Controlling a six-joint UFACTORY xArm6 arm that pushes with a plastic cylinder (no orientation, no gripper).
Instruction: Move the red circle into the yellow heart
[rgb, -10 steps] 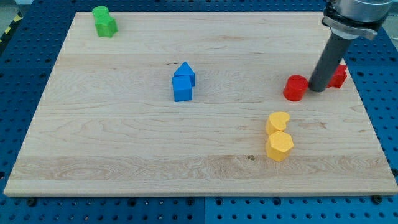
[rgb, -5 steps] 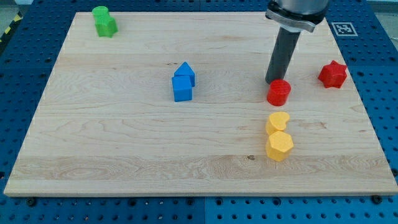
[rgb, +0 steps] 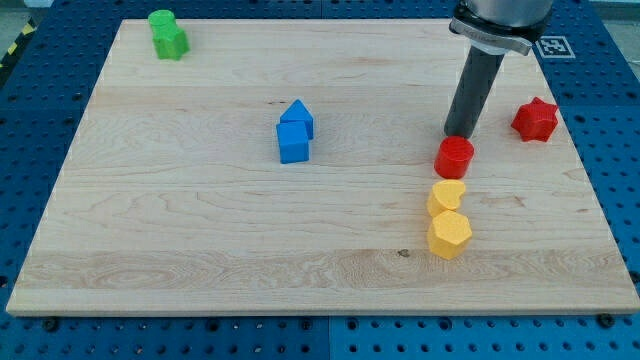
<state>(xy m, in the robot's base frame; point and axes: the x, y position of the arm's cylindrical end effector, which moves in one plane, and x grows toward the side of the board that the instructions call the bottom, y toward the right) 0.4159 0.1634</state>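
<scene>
The red circle (rgb: 454, 157) lies on the wooden board at the view's right, just above the yellow heart (rgb: 446, 196), with at most a thin gap between them. My tip (rgb: 459, 134) stands right behind the red circle, at its top edge, touching or nearly touching it. The rod rises from there toward the view's top right.
A yellow hexagon (rgb: 449, 235) sits against the heart's lower side. A red star (rgb: 535, 119) lies right of my rod. Two blue blocks (rgb: 294, 132) stand together mid-board. Two green blocks (rgb: 167, 35) sit at the top left corner. The board's right edge (rgb: 590, 180) is near.
My tip swung from the red circle's right side to behind it. The red circle slid left and then down, and it now lies just above the yellow heart.
</scene>
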